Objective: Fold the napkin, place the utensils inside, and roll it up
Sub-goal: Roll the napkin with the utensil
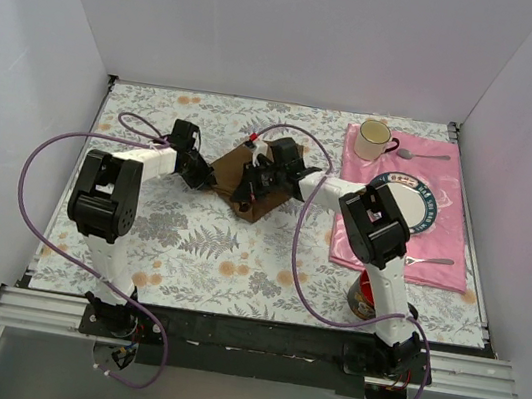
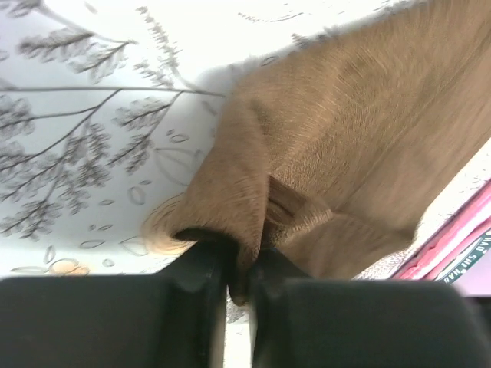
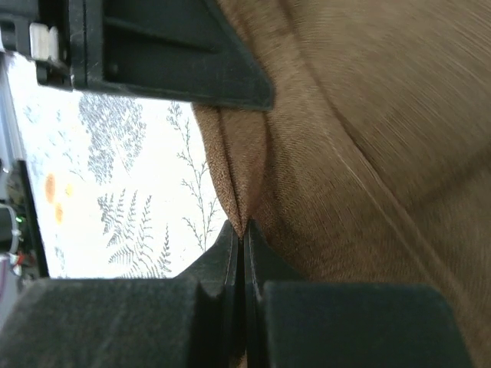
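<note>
The brown napkin (image 1: 229,167) lies bunched in the middle of the floral tablecloth, and both grippers are at it. My left gripper (image 1: 206,178) has come in from the left. It is shut on a fold of the napkin (image 2: 337,130), with cloth pinched between its black fingers (image 2: 201,268). My right gripper (image 1: 249,185) reaches in from the right. Its jaws are shut on a thin edge of the napkin (image 3: 360,130), close to the left gripper's finger (image 3: 169,61). The utensils are visible in the top view.
A pink placemat (image 1: 449,259) at the right holds a plate (image 1: 423,216), a cream mug (image 1: 374,136), a silver spoon (image 1: 425,156) and a silver fork (image 1: 429,260). A red can (image 1: 365,298) stands by the right arm's base. White walls close in three sides of the table.
</note>
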You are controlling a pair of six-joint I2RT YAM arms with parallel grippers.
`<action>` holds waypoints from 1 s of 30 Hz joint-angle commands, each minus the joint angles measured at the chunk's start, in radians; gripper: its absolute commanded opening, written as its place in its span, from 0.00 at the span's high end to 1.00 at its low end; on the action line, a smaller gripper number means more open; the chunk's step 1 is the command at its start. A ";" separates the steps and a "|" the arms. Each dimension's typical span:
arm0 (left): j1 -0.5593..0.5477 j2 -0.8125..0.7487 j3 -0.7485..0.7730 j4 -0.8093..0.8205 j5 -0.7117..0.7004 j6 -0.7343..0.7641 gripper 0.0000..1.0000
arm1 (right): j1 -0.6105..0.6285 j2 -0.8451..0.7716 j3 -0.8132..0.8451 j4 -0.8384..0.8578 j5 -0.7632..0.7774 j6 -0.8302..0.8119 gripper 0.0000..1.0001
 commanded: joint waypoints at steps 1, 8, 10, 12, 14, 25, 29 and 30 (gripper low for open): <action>-0.001 -0.005 0.020 -0.034 0.003 0.064 1.00 | 0.034 0.036 0.051 -0.337 0.146 -0.205 0.99; -0.010 -0.010 0.014 -0.153 0.059 -0.054 1.00 | 0.089 0.000 0.132 -0.481 0.334 -0.331 0.77; -0.015 -0.028 0.015 -0.191 0.029 -0.080 1.00 | 0.129 -0.007 0.158 -0.515 0.430 -0.351 0.66; -0.018 -0.039 0.021 -0.205 0.015 -0.092 1.00 | 0.167 -0.017 0.180 -0.526 0.489 -0.359 0.59; -0.018 -0.042 0.029 -0.216 0.027 -0.107 1.00 | 0.193 -0.024 0.185 -0.515 0.568 -0.359 0.49; -0.029 -0.060 0.015 -0.236 0.033 -0.140 1.00 | 0.316 0.036 0.243 -0.463 0.913 -0.331 0.37; -0.030 -0.068 0.012 -0.239 0.027 -0.141 1.00 | 0.319 0.031 0.180 -0.429 0.954 -0.316 0.55; -0.030 -0.071 0.011 -0.241 0.024 -0.144 1.00 | 0.318 0.026 0.160 -0.413 0.960 -0.290 0.61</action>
